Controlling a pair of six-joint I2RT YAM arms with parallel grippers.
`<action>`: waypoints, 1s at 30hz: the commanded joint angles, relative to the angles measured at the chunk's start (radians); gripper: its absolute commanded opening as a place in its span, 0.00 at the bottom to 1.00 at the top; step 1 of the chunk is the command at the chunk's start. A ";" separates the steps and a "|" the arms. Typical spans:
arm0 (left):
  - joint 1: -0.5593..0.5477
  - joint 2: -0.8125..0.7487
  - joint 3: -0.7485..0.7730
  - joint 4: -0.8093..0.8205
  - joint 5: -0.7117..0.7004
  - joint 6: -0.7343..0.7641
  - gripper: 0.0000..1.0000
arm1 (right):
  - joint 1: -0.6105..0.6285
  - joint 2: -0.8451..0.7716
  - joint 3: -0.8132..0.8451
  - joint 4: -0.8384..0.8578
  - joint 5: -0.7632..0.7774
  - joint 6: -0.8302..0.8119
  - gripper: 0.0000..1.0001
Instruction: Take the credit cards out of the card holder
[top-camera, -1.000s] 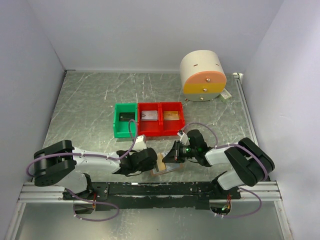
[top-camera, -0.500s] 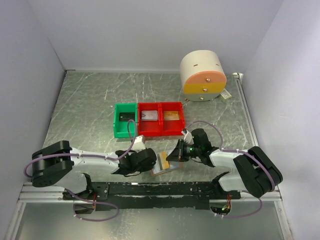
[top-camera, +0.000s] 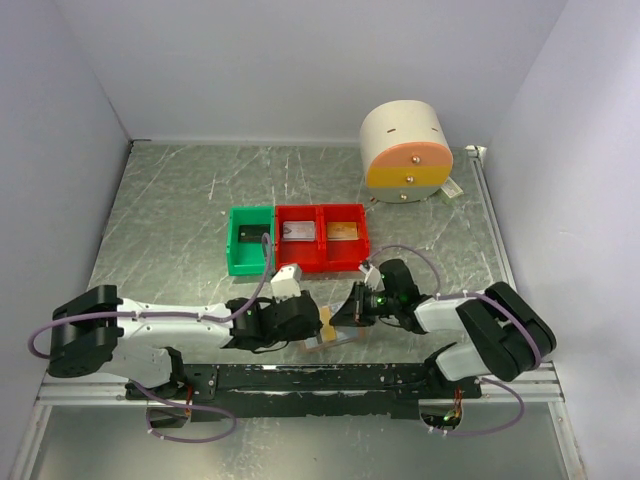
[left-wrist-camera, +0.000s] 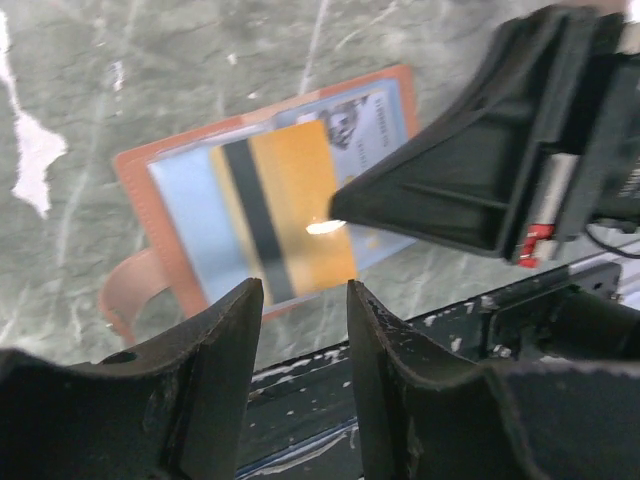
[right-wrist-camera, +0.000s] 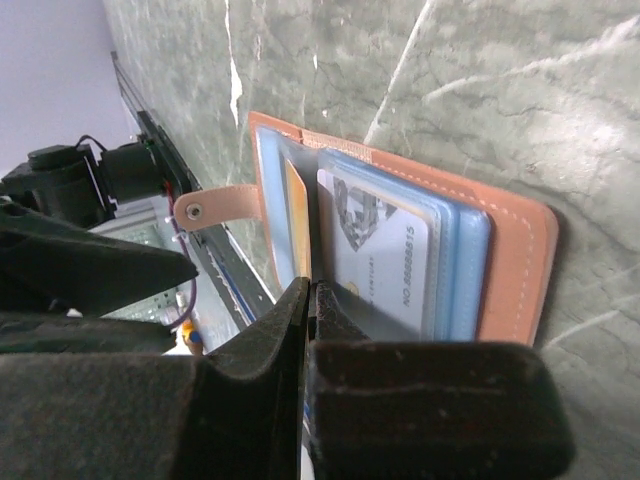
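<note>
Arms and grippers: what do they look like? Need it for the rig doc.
Left arm and right arm: white links, bulky black joints, looping lilac cables. The left gripper has matte black, curved fingers. The right gripper has black wedge-shaped ones, with a small red part on its side and a green light at the wrist.

Tan leather card holder (left-wrist-camera: 182, 215), glossy plastic credit card (left-wrist-camera: 300, 210), scuffed marbled grey table (left-wrist-camera: 150, 70).

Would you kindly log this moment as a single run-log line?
left jaws: open, beside card holder | right jaws: shut on gold card | card holder: open, flat on table
</note>
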 joint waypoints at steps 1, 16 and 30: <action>-0.004 0.016 0.014 0.114 0.009 0.080 0.51 | 0.042 0.038 0.008 0.032 0.027 0.009 0.00; 0.012 0.119 -0.057 0.129 0.022 -0.016 0.34 | 0.056 0.056 0.009 0.034 0.054 0.018 0.00; 0.023 0.155 -0.082 0.125 0.036 -0.056 0.27 | 0.058 0.061 0.014 0.108 0.005 0.050 0.20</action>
